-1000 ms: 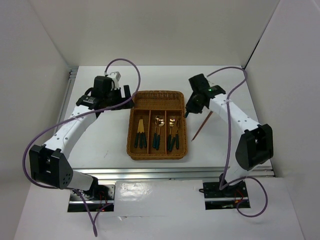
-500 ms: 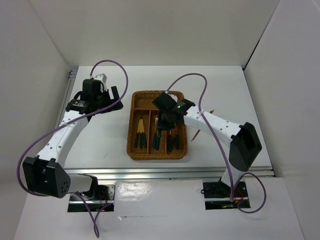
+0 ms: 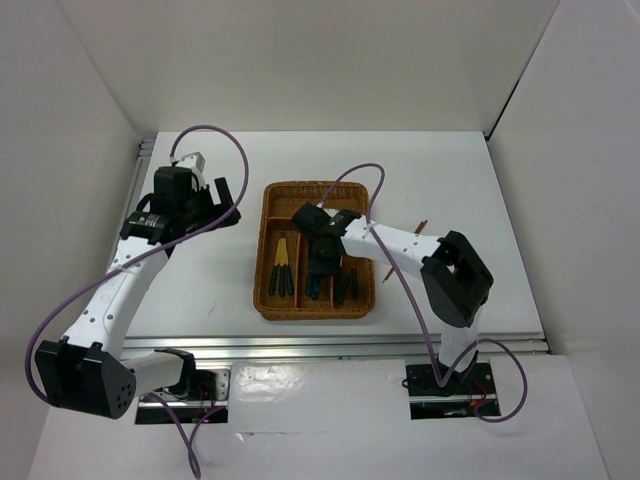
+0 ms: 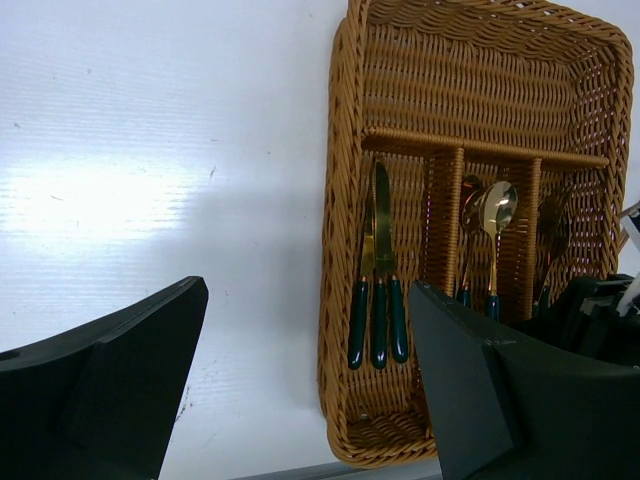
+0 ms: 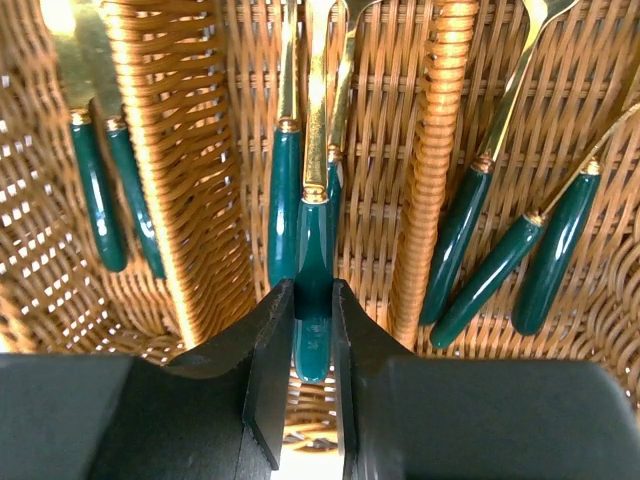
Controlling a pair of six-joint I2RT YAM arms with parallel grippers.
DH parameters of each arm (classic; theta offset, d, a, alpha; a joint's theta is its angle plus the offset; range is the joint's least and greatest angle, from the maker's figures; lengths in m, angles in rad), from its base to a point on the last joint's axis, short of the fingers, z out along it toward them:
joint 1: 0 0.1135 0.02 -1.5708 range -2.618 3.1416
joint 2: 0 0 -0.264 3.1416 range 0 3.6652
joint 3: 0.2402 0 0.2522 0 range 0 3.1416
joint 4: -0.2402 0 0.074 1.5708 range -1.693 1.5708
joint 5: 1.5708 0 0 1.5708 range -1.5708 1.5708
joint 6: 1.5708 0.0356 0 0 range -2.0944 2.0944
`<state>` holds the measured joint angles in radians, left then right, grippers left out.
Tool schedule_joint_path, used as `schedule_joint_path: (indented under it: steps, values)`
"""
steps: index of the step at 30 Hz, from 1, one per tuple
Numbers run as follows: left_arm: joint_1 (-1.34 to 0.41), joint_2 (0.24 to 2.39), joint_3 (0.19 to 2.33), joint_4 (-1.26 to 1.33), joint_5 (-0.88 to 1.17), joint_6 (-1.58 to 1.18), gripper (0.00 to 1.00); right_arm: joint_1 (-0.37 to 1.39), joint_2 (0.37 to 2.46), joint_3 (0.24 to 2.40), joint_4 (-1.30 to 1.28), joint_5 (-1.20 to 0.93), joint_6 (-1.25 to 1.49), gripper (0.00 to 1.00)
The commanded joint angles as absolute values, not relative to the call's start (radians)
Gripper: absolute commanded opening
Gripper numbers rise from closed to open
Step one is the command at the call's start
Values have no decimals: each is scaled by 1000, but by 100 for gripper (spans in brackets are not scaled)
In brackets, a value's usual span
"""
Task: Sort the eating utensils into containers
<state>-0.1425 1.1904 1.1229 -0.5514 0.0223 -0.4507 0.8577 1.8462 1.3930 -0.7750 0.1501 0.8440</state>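
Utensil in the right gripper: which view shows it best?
Right wrist: the green handle sits clamped in the right gripper over the tray. Top external hides it under the arm; left wrist shows only the gripper's bulk.

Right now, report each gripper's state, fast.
Left gripper: open, holding nothing.
Right gripper: closed on a green-handled utensil in the wicker tray.

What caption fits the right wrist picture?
Right claw pinches a green-handled utensil at the wicker tray's middle section.
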Motion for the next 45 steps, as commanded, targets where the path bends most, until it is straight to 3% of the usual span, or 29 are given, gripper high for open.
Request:
schedule_joint_path:
  steps: [1, 4, 8, 14, 20, 25, 31, 34, 45]
  values:
    - [-137, 1166, 1111, -535, 14, -446, 97, 864, 1873, 1425, -750, 160, 844, 16]
    - [-137, 1166, 1111, -535, 14, -446, 97, 864, 1873, 1434, -764, 160, 844, 32]
    - [-137, 1177, 1120, -535, 14, -446, 97, 864, 1842, 1456, -776, 189, 830, 45]
    - [-127, 1195, 1129, -526, 35, -446, 97, 845, 1757, 1569, -819, 256, 761, 57]
    - [-127, 1235, 1149, -508, 81, -446, 98, 630, 1587, 1472, -740, 307, 681, 57]
    - [-127, 1255, 1169, -499, 101, -446, 98, 376, 1491, 1319, -678, 265, 638, 51]
    - [-127, 1293, 1190, -489, 112, -456, 98, 111, 1522, 1203, -629, 191, 591, 38]
    - [-127, 1311, 1201, -489, 112, -465, 98, 34, 1557, 1152, -577, 111, 568, 34]
    - [-127, 1350, 1201, -480, 94, -474, 98, 34, 1704, 1150, -511, 81, 546, 33]
